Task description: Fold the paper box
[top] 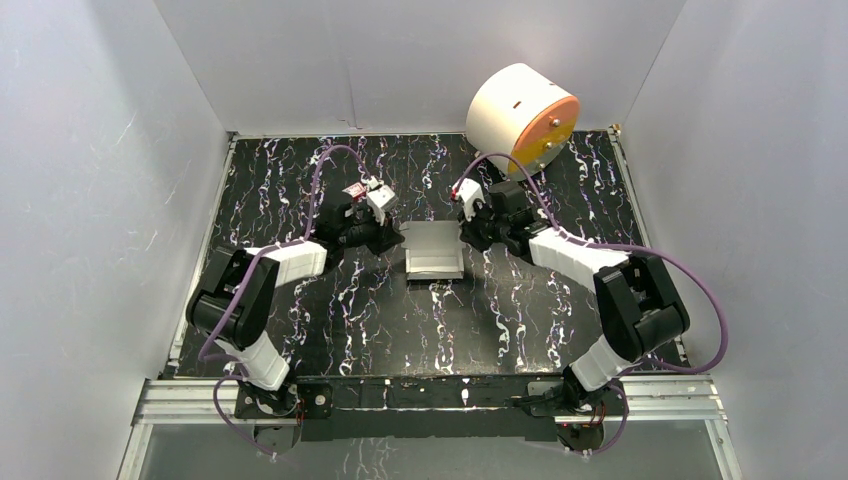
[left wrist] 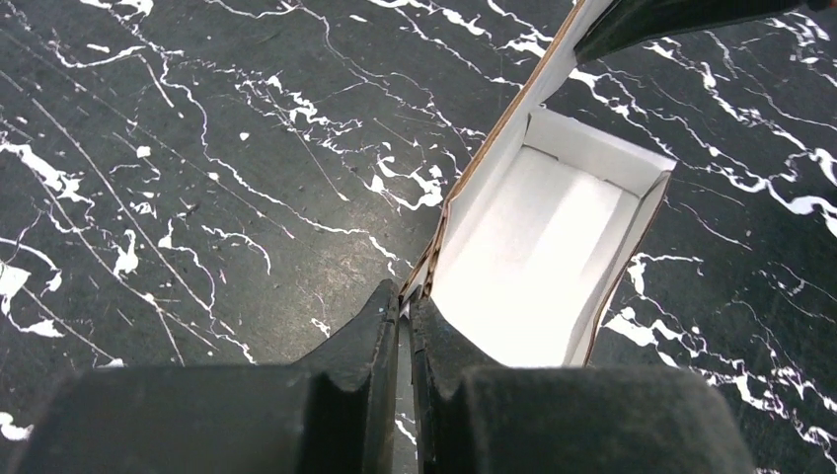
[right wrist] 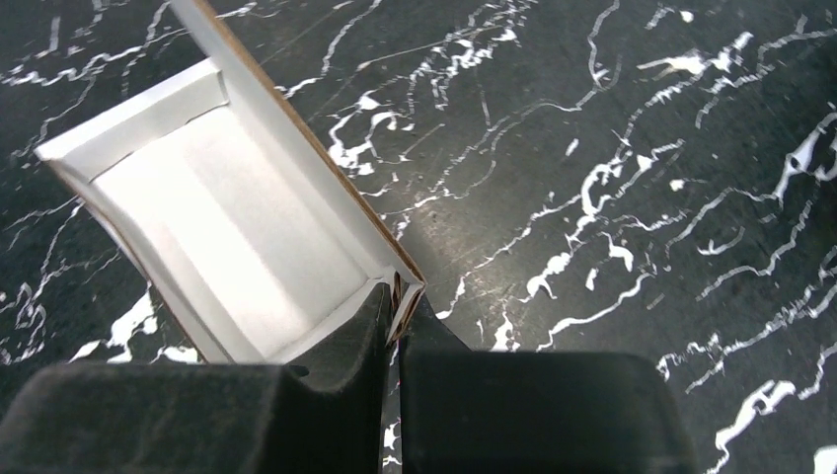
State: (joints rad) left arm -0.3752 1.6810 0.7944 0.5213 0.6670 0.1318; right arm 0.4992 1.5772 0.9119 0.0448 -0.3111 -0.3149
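Observation:
The paper box (top: 433, 250) is a small white tray with raised walls, resting on the black marbled table between both arms. My left gripper (top: 396, 238) is at its left wall. In the left wrist view the left gripper (left wrist: 407, 301) is shut on the near corner of the paper box (left wrist: 538, 252), with the thin brown-edged wall pinched between the fingers. My right gripper (top: 466, 235) is at the right wall. In the right wrist view the right gripper (right wrist: 397, 308) is shut on the corner of the paper box (right wrist: 227, 237), which is open on top.
A big white cylinder with an orange face (top: 520, 120) lies at the back right, just behind the right arm. White walls enclose the table (top: 400, 320) on three sides. A metal rail (top: 430, 395) runs along the near edge.

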